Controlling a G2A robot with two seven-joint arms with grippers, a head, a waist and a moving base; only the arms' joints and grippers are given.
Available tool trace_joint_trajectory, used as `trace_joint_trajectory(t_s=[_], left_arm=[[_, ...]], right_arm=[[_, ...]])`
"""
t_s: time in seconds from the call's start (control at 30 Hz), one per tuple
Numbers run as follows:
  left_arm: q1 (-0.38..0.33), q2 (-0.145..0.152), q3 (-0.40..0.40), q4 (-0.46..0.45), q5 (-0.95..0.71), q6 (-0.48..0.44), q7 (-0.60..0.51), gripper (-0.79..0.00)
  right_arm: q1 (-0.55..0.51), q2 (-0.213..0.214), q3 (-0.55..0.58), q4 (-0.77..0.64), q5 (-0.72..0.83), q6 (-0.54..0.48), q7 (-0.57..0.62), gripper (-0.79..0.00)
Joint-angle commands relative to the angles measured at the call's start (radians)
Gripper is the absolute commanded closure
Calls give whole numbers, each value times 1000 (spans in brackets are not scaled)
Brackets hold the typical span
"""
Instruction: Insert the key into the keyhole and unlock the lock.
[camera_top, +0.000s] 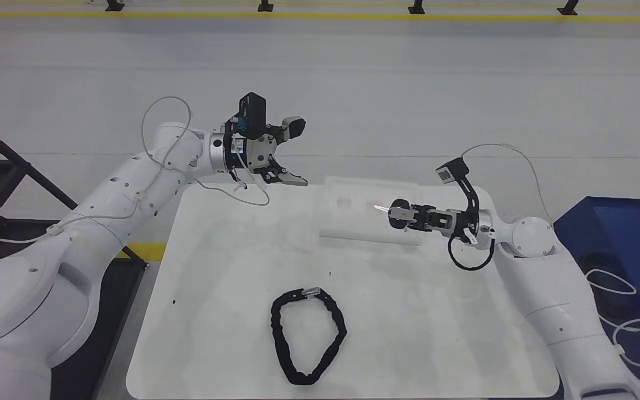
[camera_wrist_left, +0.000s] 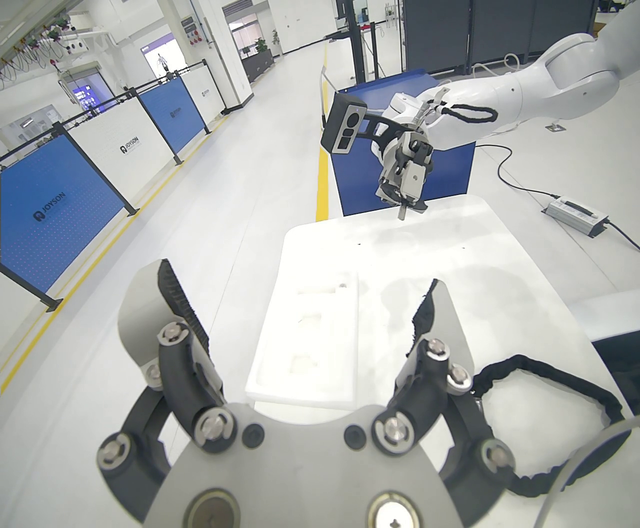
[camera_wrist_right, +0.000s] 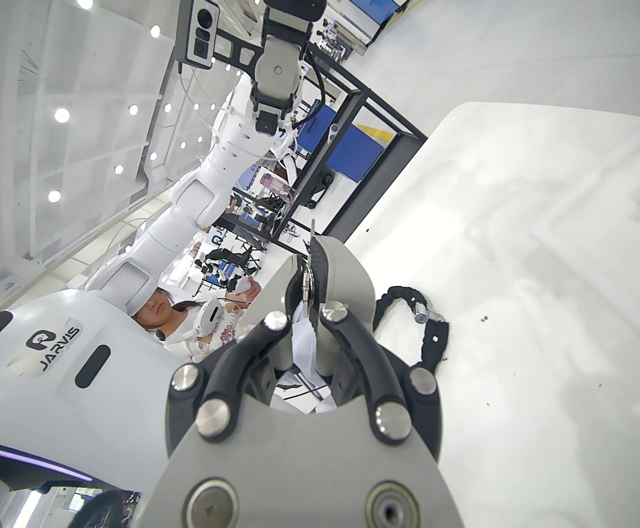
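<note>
A black chain lock (camera_top: 308, 335) lies in a loop on the white table (camera_top: 220, 260) near the front, its silver lock body (camera_top: 312, 293) at the loop's far side. My right gripper (camera_top: 398, 212) hangs over the right part of the table, shut on a small metal key (camera_top: 383, 208) whose blade points left. In the right wrist view the key (camera_wrist_right: 312, 234) sticks out past the closed fingertips (camera_wrist_right: 320, 260), and the chain lock (camera_wrist_right: 431, 345) lies beyond. My left gripper (camera_top: 298, 153) is open and holds nothing above the table's far left corner; the left wrist view shows its fingers (camera_wrist_left: 172, 295) spread wide.
A flat white foam tray (camera_top: 365, 215) with shallow recesses lies at the back middle of the table, under and to the left of the right gripper. A blue bin (camera_top: 610, 235) stands off the table at the right.
</note>
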Motion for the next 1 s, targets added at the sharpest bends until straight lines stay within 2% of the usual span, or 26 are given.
trace_joint_trajectory(t_s=[0.0, 0.2, 0.3, 0.53, 0.77, 0.97], left_arm=[[0, 0, 0, 0, 0, 0, 0, -785], [0, 0, 0, 0, 0, 0, 0, -785], [40, 6, -14, -24, -16, 11, -32, -785], [119, 39, -23, -63, -21, 0, -13, -785], [185, 71, -22, -148, 90, 10, 10, -785], [241, 81, -11, -191, 198, 12, 12, -785]], right_arm=[[0, 0, 0, 0, 0, 0, 0, 0], [0, 0, 0, 0, 0, 0, 0, 0], [0, 0, 0, 0, 0, 0, 0, 0], [0, 0, 0, 0, 0, 0, 0, 0], [0, 0, 0, 0, 0, 0, 0, 0], [0, 0, 0, 0, 0, 0, 0, 0]])
